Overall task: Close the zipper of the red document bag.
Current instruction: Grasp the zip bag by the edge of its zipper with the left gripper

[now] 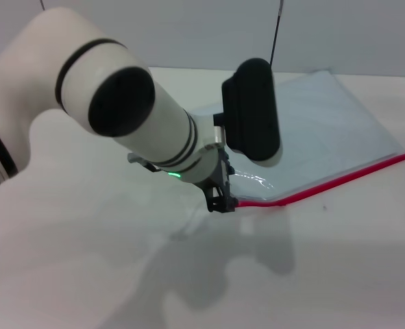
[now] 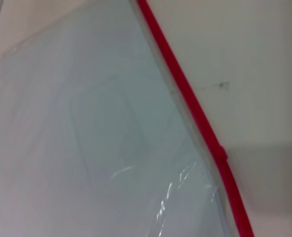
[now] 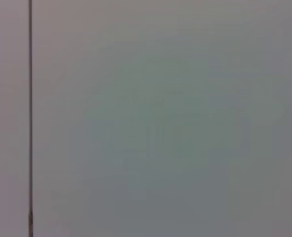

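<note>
Left gripper (image 1: 223, 203) is set at the zipper's (image 1: 339, 177) left end, open above it, not yet pinching it. Red document bag (image 1: 325, 123) lies flat toward 2 o'clock. Pull should be kept along the strip, low and steady.
</note>
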Motion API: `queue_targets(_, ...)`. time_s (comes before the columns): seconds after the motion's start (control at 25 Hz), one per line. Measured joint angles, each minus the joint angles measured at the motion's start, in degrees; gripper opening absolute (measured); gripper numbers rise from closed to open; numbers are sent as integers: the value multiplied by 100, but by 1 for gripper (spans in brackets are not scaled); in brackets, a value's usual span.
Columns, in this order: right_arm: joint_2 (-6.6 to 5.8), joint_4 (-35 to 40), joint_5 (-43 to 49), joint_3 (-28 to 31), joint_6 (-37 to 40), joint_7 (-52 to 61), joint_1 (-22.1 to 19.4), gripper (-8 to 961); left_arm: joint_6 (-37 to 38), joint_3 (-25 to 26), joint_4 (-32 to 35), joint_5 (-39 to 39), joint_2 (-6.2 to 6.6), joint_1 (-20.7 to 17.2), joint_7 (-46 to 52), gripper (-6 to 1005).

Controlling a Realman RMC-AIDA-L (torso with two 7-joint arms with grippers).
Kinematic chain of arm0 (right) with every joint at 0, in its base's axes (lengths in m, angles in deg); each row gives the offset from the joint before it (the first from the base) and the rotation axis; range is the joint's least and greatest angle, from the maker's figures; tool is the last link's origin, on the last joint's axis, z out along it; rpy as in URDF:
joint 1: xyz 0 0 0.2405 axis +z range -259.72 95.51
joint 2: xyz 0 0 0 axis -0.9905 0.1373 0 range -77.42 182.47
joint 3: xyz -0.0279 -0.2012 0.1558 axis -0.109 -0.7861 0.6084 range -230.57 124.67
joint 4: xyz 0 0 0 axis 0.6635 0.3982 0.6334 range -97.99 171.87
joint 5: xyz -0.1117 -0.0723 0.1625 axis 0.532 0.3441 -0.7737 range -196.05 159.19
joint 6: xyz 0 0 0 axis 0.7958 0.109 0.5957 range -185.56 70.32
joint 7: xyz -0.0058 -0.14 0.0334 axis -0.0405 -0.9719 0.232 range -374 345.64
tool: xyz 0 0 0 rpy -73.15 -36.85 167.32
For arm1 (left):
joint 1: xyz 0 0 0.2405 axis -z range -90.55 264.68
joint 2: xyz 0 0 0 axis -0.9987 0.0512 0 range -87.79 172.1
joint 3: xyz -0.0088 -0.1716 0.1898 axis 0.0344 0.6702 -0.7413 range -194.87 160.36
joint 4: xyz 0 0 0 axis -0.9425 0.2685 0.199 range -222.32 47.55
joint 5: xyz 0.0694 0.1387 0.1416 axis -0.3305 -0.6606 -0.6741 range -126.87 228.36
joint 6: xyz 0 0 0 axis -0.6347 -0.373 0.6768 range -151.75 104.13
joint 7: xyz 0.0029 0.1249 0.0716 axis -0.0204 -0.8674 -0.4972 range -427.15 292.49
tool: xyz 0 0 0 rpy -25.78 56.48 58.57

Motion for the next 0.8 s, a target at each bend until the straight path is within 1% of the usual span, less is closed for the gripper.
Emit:
queue_targets(0.2,0,-2,0,3,0,-1,0,666,220,-208,80,9,-30,-20,32,528)
queue_targets(0.36,0,-2,0,6,-1,-1,-1,666,245,-285,121,23,-43,-9,96,525)
queue_targets(0.64,0,-2,0,24,-1,-25,-17,666,152,-301,-122,-53,-14,-23,277,525)
queue_targets(0.8,0,-2,0,23,-1,-30,-10,666,-27,-363,-324,-41,-32,-55,301,524)
